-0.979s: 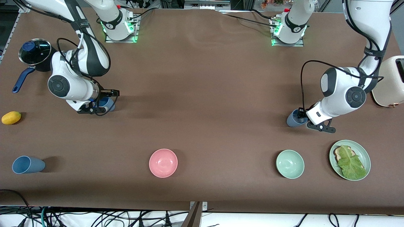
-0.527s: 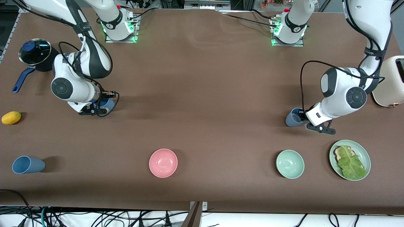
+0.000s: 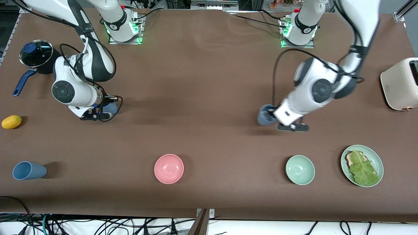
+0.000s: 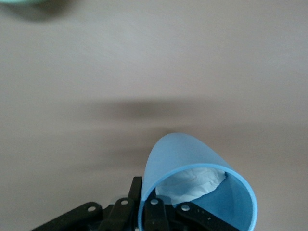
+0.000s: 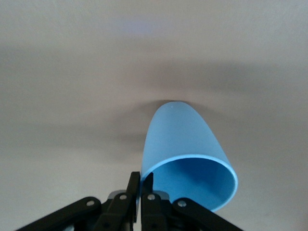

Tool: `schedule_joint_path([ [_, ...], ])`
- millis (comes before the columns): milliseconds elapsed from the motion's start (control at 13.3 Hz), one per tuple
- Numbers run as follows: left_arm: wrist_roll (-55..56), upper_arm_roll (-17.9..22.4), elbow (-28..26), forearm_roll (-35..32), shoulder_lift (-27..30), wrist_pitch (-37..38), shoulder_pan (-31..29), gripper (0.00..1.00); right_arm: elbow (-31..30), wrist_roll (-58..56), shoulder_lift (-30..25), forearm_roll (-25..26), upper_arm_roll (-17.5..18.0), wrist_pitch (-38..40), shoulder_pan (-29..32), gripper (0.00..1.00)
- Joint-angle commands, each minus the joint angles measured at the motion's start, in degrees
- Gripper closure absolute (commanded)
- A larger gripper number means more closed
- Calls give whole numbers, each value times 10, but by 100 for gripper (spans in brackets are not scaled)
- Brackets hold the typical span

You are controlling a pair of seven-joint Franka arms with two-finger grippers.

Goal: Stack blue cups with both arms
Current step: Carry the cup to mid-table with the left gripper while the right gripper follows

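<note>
My left gripper (image 3: 271,115) is shut on the rim of a blue cup (image 3: 264,116) and holds it tilted above the bare table, between the middle and the left arm's end. In the left wrist view the fingers (image 4: 155,211) pinch that cup's wall (image 4: 185,159), and something white and crumpled lies inside. My right gripper (image 3: 104,109) is shut on a second blue cup (image 3: 111,107) low over the table at the right arm's end; the right wrist view shows the grip (image 5: 143,190) on its rim (image 5: 183,144). A third blue cup (image 3: 28,170) stands upright near the front corner.
A pink bowl (image 3: 168,168), a pale green bowl (image 3: 300,169) and a green plate with toast and lettuce (image 3: 361,165) stand along the front. A toaster (image 3: 400,83) is at the left arm's end. A lidded pot (image 3: 36,55) and a lemon (image 3: 11,121) are at the right arm's end.
My left arm has carried its blue cup well toward the middle of the table, away from the toaster. My right arm with its cup has barely shifted.
</note>
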State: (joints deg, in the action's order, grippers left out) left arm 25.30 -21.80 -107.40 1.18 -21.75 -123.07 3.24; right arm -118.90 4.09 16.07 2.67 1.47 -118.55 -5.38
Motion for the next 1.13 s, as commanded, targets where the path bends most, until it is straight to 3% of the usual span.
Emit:
schedule_joint_path([
  [0, 104, -1, 63, -3, -45, 8, 67, 100, 103, 19, 20, 2, 4, 77, -42, 100],
  [301, 157, -1, 113, -4, -113, 0, 117, 100, 290, 140, 96, -15, 6, 217, -130, 100],
  [452, 175, -1, 112, -11, -130, -33, 127, 100, 325, 162, 109, -44, 6, 226, -153, 100],
  [527, 176, 1, 112, -11, -131, -33, 131, 78, 329, 164, 110, -66, 6, 226, -154, 100],
  [603, 177, 1, 112, -12, -130, -32, 129, 13, 337, 174, 111, -91, 6, 226, -154, 100],
  [678, 177, 0, 112, -12, -125, -28, 125, 0, 341, 187, 112, -113, 7, 221, -155, 100],
  [829, 174, 1, 113, -12, -109, -4, 121, 0, 372, 212, 129, -124, 6, 224, -189, 100],
  [1055, 169, 3, 116, -13, -57, 68, 102, 0, 472, 317, 191, -126, 7, 224, -247, 100],
])
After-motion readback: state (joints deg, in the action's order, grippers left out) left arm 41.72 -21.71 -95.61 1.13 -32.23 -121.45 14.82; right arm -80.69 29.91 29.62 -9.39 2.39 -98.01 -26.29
